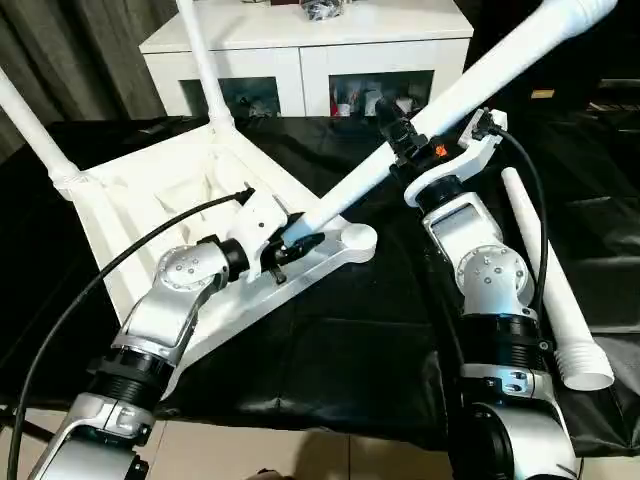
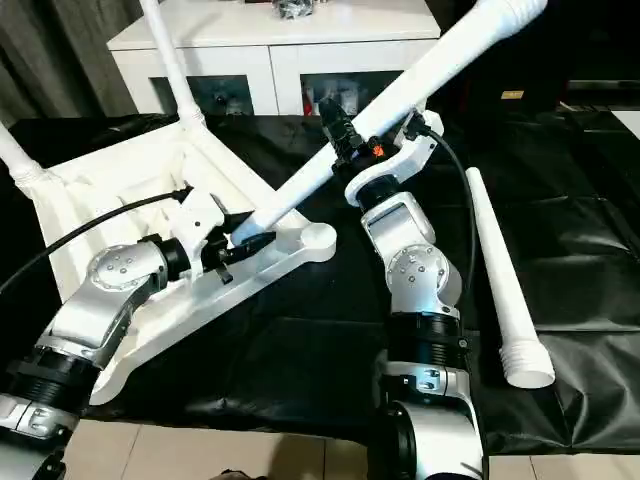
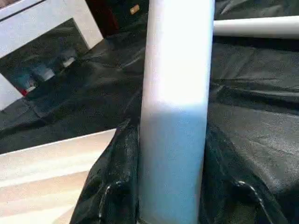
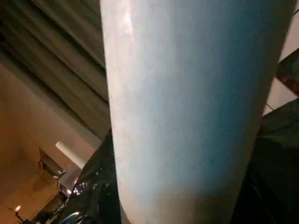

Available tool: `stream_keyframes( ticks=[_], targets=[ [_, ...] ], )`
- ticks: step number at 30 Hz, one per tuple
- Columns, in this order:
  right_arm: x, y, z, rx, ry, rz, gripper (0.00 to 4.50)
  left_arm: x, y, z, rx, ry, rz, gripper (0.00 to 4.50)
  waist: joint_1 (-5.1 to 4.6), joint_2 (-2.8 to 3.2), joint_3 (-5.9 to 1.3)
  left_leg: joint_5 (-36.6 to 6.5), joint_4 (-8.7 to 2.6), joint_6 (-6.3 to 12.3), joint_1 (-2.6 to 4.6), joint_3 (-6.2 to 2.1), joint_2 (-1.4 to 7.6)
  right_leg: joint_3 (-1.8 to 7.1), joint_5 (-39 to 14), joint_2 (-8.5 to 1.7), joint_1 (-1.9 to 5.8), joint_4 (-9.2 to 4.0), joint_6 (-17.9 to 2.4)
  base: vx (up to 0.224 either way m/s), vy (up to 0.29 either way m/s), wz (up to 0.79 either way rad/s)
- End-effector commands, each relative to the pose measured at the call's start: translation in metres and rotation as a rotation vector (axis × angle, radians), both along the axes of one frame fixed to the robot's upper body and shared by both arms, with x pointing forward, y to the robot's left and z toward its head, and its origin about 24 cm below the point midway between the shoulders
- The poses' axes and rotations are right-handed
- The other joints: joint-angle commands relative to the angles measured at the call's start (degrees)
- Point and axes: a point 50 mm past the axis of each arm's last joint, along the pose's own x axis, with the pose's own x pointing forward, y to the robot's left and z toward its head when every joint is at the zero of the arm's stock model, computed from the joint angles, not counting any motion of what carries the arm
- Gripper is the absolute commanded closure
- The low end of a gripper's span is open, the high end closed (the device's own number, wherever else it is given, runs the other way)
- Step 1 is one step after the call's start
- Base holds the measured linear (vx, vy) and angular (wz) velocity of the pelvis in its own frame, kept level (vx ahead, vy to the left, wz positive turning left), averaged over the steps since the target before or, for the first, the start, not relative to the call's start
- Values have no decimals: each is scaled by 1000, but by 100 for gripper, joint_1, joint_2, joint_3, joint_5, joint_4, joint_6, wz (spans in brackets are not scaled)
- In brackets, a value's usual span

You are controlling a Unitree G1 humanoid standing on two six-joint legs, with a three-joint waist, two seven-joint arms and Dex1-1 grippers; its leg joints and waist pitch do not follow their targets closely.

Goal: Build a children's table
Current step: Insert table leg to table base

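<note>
My left gripper (image 1: 290,243) is closed around the narrow end of a long white table leg (image 1: 470,85), close to the near corner socket (image 1: 352,238) of the upturned tabletop (image 1: 150,200). In the left wrist view, my black fingers (image 3: 110,186) press against both sides of that leg (image 3: 175,116). My right gripper (image 1: 408,140) clamps the same leg farther up, about midway along it, and the leg slants up and away to my right, its threaded thick end (image 1: 575,12) high near the picture's corner.

The white tabletop lies underside up on a black sheet (image 1: 330,350) spread over the work surface, tilted so its near edge points toward my left forearm. Two legs already stand in its far corners: one (image 1: 205,65) rising near the cabinet, another (image 1: 35,130) at my far left. A fourth loose leg (image 1: 550,280) lies flat on the black sheet to the right of my right arm, threaded end nearest me.

Behind the table stands a white cabinet (image 1: 300,50) with glass doors. A black cable (image 1: 120,270) loops from my left wrist across the tabletop.
</note>
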Motion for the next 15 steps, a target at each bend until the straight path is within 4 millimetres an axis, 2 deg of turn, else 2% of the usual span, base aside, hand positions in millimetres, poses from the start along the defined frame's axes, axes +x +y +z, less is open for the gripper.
stream_keyframes(
  ticks=[1,2,3,4,5,7,8,11,12,13,15],
  targets=[
    [0,2,1,-39,3,2,298,1,9,9,-51,-27,38,304,15,3,-467,-1412,-438,-130,171,-136,254,191,-633,-301,250,-324,-1208,0,0,0],
    [0,2,0,-56,12,-7,298,1,10,10,-61,-31,37,304,18,4,-467,-1392,-437,-136,172,-136,255,189,-635,-300,247,-322,-1208,0,0,0],
    [2,1,-2,-99,18,-14,228,0,11,16,-106,-46,40,306,17,9,-465,-1383,-437,-146,172,-135,256,191,-643,-300,244,-322,-1209,0,0,0],
    [2,1,-3,-113,14,-12,228,0,12,18,-120,-51,41,306,15,8,-468,-1372,-436,-151,170,-135,256,187,-624,-295,247,-315,-1214,0,0,0],
    [2,0,-4,-152,3,-9,223,-1,13,23,-147,-66,42,306,9,-80,-460,-1362,-439,-150,161,-122,258,191,-631,-288,247,-329,-1225,0,0,0],
    [2,-2,-5,-210,-7,-17,194,-2,15,32,-197,-89,47,307,31,-58,-463,-1348,-426,-160,169,-114,257,192,-657,-301,245,-310,-1265,0,0,0],
    [3,-3,-7,-224,0,-27,186,-2,18,38,-221,-106,51,310,30,-71,-458,-1352,-423,-103,168,-113,254,201,-731,-306,245,-320,-1235,0,0,0],
    [4,-9,-10,-244,13,-38,163,-1,24,47,-243,-125,66,312,26,-57,-450,-1324,-423,-74,163,-114,253,199,-834,-300,238,-335,-1205,0,0,0],
    [4,-13,-11,-246,15,-38,151,-1,29,51,-232,-136,81,312,16,-164,-448,-1308,-428,-59,162,-105,257,200,-834,-283,241,-344,-1199,0,0,0],
    [3,-15,-10,-244,14,-36,142,0,32,51,-226,-138,87,312,34,-124,-456,-1272,-421,-52,163,-116,255,201,-838,-296,253,-317,-1201,0,0,0],
    [1,-18,-10,-262,3,-25,130,0,37,52,-213,-137,99,313,33,-107,-451,-1224,-420,-30,167,-113,253,200,-869,-287,242,-329,-1165,0,0,0]
  ],
)
